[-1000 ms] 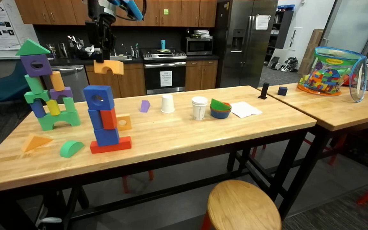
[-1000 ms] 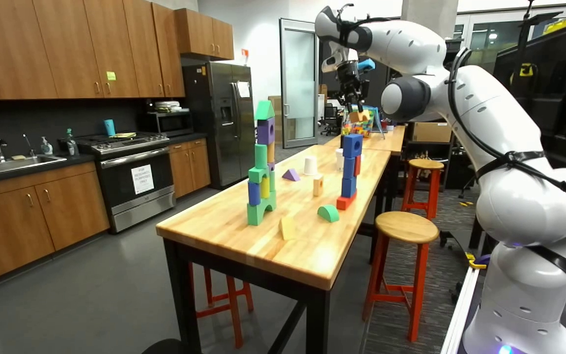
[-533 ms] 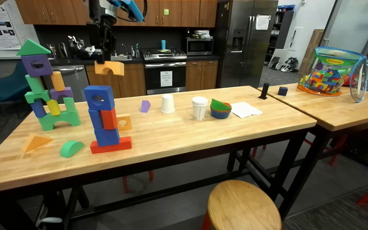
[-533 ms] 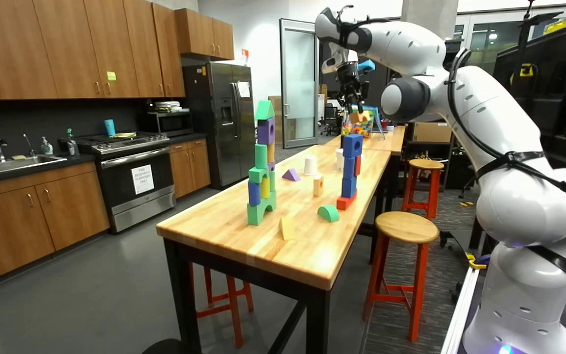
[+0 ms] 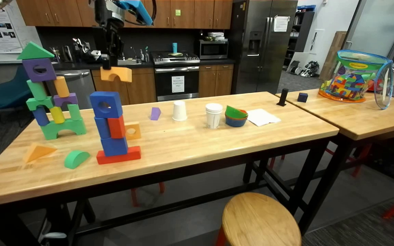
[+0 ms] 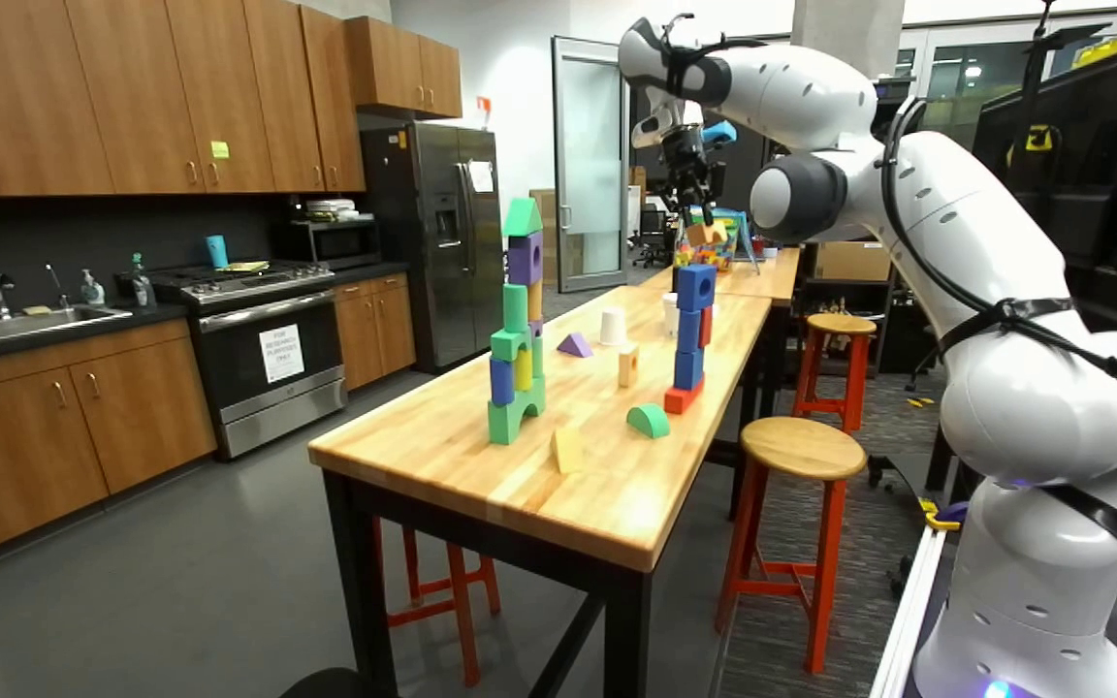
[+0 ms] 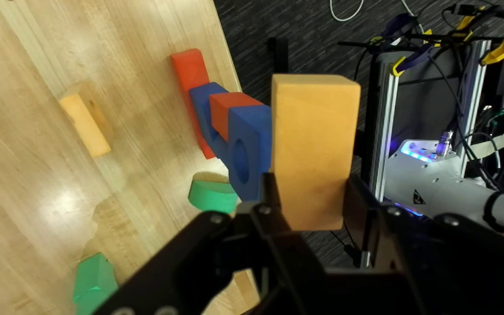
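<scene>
My gripper is shut on an orange arch block, its hollow facing down. In the wrist view, the block sits between both fingers, gripped by its sides. Just below it in an exterior view stands a tower: a red slab at the bottom, a blue block, a blue block beside a red block, and a blue block with a round hole on top. A gap shows between the held block and the tower top in both exterior views.
A taller multicoloured tower with a green triangle on top stands at the table's left. Loose on the table lie a green half-round, an orange wedge, an orange holed block and a purple block. Cups stand farther right.
My gripper and the orange arch block have come down slightly toward the tower, with a tiny sideways shift. The grip and the blocks on the table look the same.
</scene>
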Robot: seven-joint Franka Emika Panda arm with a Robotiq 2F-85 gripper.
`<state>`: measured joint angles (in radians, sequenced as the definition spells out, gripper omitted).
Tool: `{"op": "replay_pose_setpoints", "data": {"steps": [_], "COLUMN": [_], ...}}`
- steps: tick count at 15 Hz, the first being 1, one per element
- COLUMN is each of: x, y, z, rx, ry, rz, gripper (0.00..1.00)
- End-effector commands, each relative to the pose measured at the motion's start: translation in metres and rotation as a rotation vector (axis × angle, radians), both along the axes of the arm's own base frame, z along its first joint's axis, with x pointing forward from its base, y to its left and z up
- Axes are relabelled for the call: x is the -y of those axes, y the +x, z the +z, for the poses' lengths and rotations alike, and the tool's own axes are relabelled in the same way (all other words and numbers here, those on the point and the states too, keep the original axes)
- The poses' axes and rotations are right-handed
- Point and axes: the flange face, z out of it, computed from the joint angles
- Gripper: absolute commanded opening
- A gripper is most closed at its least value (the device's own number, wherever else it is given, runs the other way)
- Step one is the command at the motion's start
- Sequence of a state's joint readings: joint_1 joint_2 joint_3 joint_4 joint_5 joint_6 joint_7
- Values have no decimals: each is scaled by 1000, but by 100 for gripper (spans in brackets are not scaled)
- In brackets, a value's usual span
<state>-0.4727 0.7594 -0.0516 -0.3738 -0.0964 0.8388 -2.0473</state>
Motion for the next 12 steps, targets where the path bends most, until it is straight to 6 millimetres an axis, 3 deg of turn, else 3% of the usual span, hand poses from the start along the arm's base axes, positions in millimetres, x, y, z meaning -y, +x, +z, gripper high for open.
{"op": "replay_pose_setpoints", "data": {"steps": [1,12], "x": [-7,-18], "y": [0,6], "z": [5,1], "rx": [2,-13], "ry": [-2,12], "rz": [12,39], "gripper": [15,15]}}
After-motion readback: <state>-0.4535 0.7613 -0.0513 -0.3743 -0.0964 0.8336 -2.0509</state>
